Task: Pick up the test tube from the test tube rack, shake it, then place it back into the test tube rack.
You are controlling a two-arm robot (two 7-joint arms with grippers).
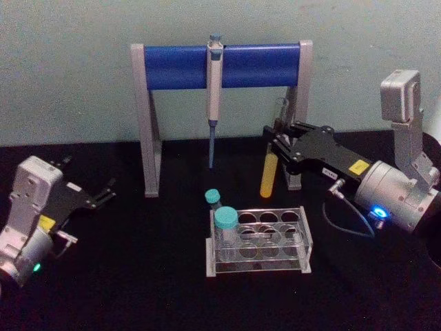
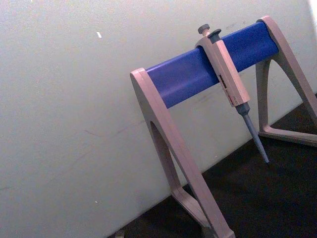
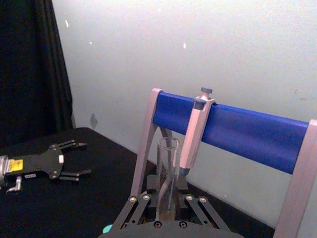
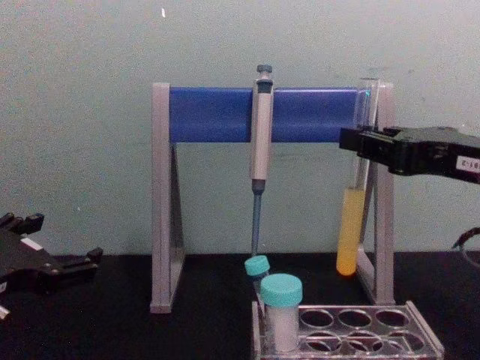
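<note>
A pale wall [image 1: 69, 69] backs the black worktop [image 1: 138, 276], where a grey-and-blue pipette stand [image 1: 179, 65] rises behind the clear test tube rack [image 1: 305, 241]. The right gripper [image 1: 279, 148] clamps the test tube [image 1: 269, 176] near its open top. The tube is nearly upright, with yellow liquid low, lifted before the stand's right leg. The left gripper [image 1: 107, 193] lies spread at the left.

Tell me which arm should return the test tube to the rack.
Right. The right gripper holds the test tube upright, raised behind the test tube rack; the left gripper lies open, far off.
</note>
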